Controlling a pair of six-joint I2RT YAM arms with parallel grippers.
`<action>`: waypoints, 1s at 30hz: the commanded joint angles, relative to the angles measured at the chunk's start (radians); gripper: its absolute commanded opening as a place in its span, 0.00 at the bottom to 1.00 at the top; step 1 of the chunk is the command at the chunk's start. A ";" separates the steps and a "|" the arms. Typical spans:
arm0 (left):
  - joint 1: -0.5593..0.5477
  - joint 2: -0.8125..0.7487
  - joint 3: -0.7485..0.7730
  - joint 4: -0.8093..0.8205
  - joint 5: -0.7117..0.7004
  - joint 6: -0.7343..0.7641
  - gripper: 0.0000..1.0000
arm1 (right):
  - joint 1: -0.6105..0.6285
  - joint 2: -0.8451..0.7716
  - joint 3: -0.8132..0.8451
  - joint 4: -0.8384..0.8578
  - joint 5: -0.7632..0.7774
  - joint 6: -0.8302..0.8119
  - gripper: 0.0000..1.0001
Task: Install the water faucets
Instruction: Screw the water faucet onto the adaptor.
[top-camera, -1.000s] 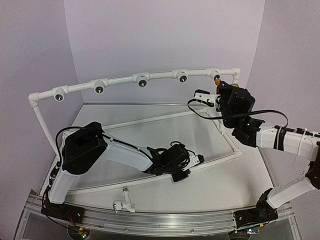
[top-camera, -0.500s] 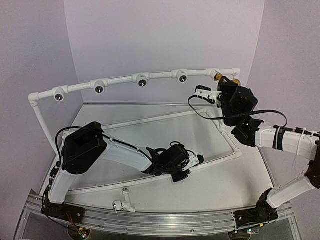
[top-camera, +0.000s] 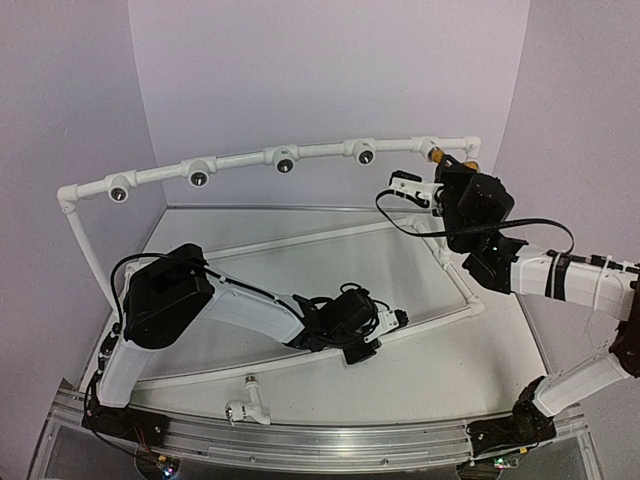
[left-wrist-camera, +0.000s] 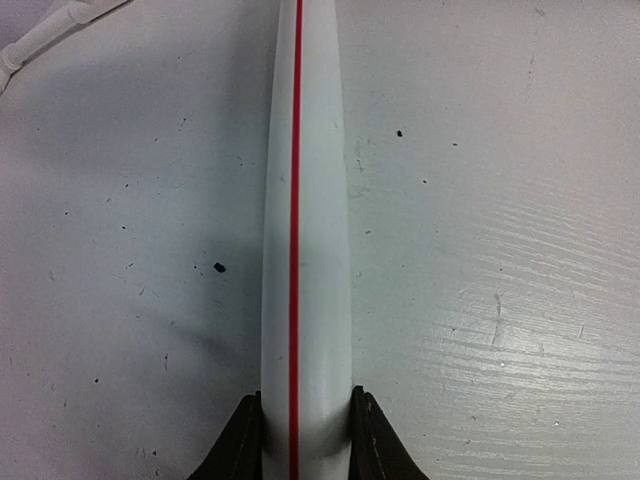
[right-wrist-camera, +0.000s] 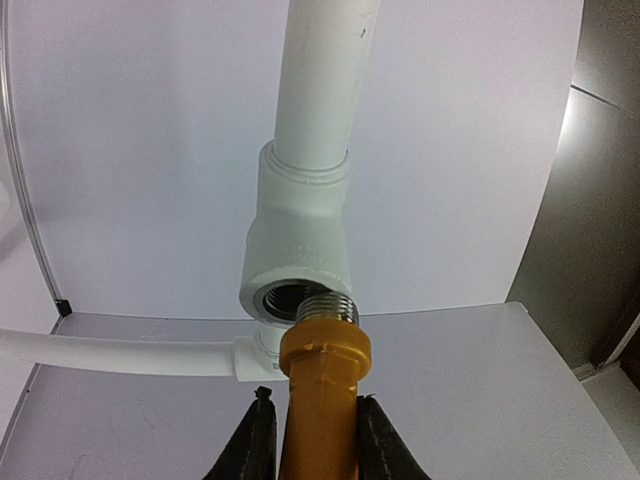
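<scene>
In the right wrist view, my right gripper (right-wrist-camera: 317, 405) is shut on the body of the yellow-orange faucet (right-wrist-camera: 323, 350). The faucet's threaded metal end sits at the rim of a dark threaded socket (right-wrist-camera: 285, 300) on the white pipe frame, slightly off to its right. From above, this gripper (top-camera: 455, 168) is at the frame's rightmost socket (top-camera: 432, 151). The white faucet (top-camera: 247, 405) lies loose on the table near the front edge. My left gripper (left-wrist-camera: 305, 402) is shut on a white frame pipe with a red stripe (left-wrist-camera: 305, 230), low on the table (top-camera: 392, 320).
The white pipe frame (top-camera: 240, 159) arcs across the back with several downward-facing sockets, and its lower pipes (top-camera: 300, 238) lie on the grey table. A metal rail (top-camera: 320, 440) runs along the front edge. Lilac walls close in the back and sides.
My right gripper, holding the yellow-orange faucet, has shifted slightly up and to the right at the rightmost socket. The left arm has not moved.
</scene>
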 joint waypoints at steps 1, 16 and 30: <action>-0.046 0.080 -0.076 -0.258 0.134 0.044 0.00 | -0.019 -0.007 0.013 -0.010 -0.009 0.045 0.00; -0.046 0.076 -0.082 -0.254 0.136 0.046 0.00 | -0.031 0.010 -0.028 -0.014 -0.025 0.091 0.00; -0.046 0.078 -0.077 -0.254 0.135 0.046 0.00 | 0.033 0.070 0.124 0.071 -0.032 0.060 0.00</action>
